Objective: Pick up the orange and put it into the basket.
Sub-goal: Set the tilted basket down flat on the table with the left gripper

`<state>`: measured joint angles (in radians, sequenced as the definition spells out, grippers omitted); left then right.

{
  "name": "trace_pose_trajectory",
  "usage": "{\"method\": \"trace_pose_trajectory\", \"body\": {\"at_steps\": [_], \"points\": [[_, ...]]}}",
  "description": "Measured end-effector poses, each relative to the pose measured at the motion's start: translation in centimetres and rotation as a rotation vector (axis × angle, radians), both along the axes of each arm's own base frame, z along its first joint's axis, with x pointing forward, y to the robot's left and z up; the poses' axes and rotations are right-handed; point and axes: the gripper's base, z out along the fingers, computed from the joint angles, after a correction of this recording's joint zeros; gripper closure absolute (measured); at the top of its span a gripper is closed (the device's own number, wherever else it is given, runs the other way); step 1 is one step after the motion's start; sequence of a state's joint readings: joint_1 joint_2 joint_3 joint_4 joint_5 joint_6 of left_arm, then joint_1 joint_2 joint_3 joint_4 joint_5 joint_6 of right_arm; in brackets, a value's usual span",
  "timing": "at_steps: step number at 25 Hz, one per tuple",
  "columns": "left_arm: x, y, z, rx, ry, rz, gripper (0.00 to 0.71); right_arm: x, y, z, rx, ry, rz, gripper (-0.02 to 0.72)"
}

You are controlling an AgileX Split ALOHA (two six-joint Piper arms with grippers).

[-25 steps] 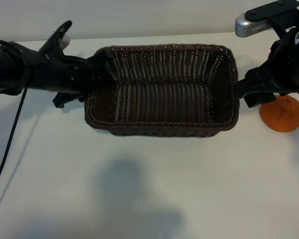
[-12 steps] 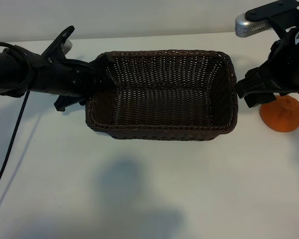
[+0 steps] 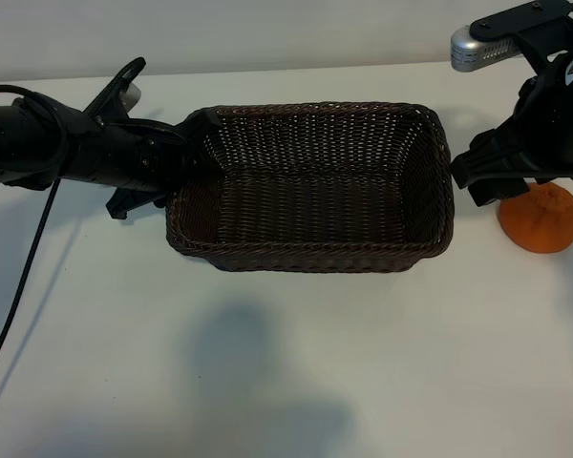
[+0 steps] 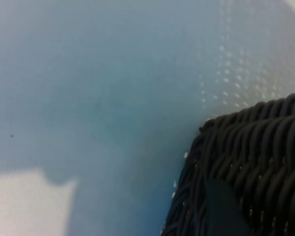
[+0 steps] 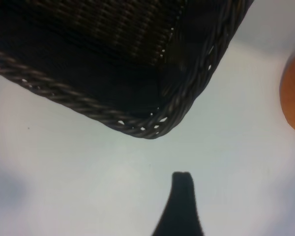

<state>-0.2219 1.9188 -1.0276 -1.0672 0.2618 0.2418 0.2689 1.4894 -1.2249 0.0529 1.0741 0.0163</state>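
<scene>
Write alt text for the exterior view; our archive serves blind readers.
An empty brown wicker basket sits mid-table, the left claw clamped on its left rim. The orange lies on the table right of it, beside the open right claw.

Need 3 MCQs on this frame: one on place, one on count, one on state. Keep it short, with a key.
1. Where is the orange?
A. inside the basket
B. on the table beside the basket's right end
C. held in the left gripper

2. How many oranges are in view?
A. one
B. two
C. three

3. What is the state of the basket?
A. overturned
B. filled with fruit
C. upright and empty

Key:
1 B: the fruit sits on the white table, just past the right gripper, outside the wicker wall.
2 A: a single orange shows in the exterior view, with its edge in the right wrist view.
3 C: the woven floor is bare and the rim faces up, with the left gripper at its left end.
</scene>
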Motion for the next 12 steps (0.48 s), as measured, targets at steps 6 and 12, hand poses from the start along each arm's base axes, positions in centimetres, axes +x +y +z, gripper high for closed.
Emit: {"method": "trace_pose_trajectory", "body": {"at_steps": [6, 12], "points": [[0.01, -0.01, -0.15, -0.001, 0.005, 0.002, 0.350, 0.00, -0.01, 0.00, -0.001, 0.000, 0.000, 0.122], [-0.02, -0.04, -0.18, -0.004, 0.009, -0.001, 0.349, 0.00, -0.01, 0.00, -0.001, 0.000, 0.000, 0.122]]}}
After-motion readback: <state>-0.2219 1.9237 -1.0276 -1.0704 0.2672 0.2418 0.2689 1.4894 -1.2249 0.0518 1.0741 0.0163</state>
